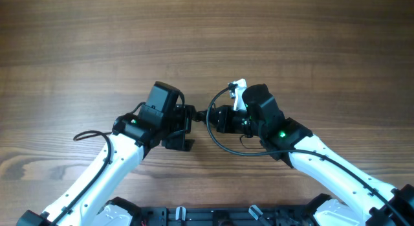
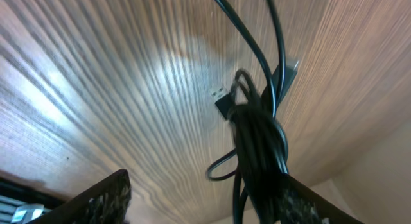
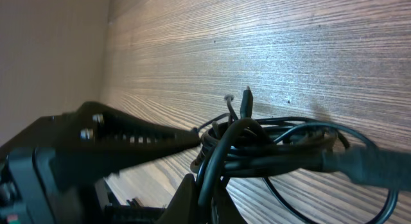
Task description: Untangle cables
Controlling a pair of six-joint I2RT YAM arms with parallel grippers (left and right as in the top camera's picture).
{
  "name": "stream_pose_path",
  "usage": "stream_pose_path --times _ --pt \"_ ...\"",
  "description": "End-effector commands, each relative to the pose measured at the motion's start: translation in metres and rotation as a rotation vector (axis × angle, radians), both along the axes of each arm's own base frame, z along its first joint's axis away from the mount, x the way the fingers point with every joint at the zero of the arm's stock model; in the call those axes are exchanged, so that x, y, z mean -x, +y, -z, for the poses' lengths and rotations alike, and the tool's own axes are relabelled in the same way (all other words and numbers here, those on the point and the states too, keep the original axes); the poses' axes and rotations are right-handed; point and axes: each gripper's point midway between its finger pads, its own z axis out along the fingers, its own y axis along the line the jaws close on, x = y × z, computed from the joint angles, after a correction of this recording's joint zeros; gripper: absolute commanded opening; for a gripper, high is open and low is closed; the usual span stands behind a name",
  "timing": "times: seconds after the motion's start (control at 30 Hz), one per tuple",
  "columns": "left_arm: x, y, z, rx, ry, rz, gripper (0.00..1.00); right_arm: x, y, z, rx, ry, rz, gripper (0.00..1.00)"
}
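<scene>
Wooden table (image 1: 291,45); knotted cables (image 2: 257,140) pinched in right hand (image 3: 196,158).

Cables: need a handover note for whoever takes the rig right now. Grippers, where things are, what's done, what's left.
Left gripper: open, fingers wide apart. The cable bundle sits between them, close to one finger, not clamped.
Right gripper: shut on the bundle, apparently holding it well above the table.
Cables: one dark knot between the two grippers. A loop and a plug end stick out of it.
Done: nothing separated yet.
Left: take one strand with the left gripper, pull it free of the knot, lay the strands out singly.
</scene>
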Motion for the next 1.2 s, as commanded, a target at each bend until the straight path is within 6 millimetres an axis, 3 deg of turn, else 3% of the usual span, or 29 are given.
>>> stream_pose_path --times 0.0,0.13,0.23,0.33,0.43,0.47,0.57,0.8,0.9,1.17 --pt "-0.013 0.013 -0.001 -0.017 -0.019 -0.046 0.78 0.008 0.006 -0.006 0.006 -0.065 -0.094 0.04" --pt "-0.046 0.011 -0.023 -0.008 -0.298 0.193 0.82 0.019 0.002 0.005 0.078 -0.112 -0.189 0.04" --pt "-0.055 0.012 -0.032 -0.004 -0.397 0.290 0.84 0.025 0.008 -0.001 0.055 -0.165 -0.274 0.04" --pt "-0.047 0.012 -0.027 -0.017 -0.396 0.359 0.77 0.027 0.010 -0.003 0.064 -0.232 -0.332 0.05" --pt "-0.037 0.015 -0.021 -0.017 -0.341 0.364 0.47 0.032 0.012 -0.005 0.083 -0.348 -0.437 0.04" --pt "-0.035 0.012 -0.022 0.004 -0.338 0.373 0.44 0.032 0.012 -0.005 0.094 -0.385 -0.464 0.04" --pt "-0.026 0.005 -0.023 0.055 -0.311 0.395 0.45 0.031 0.012 -0.005 0.129 -0.491 -0.528 0.04" --pt "-0.009 0.026 -0.014 0.090 -0.172 0.330 0.50 0.027 0.011 -0.005 0.167 -0.564 -0.553 0.04" --pt "-0.007 0.022 -0.018 0.136 -0.165 0.335 0.41 0.025 0.012 -0.007 0.165 -0.576 -0.549 0.05" --pt "-0.004 0.015 -0.002 0.182 -0.069 0.323 0.47 0.025 0.012 -0.007 0.165 -0.575 -0.549 0.05"
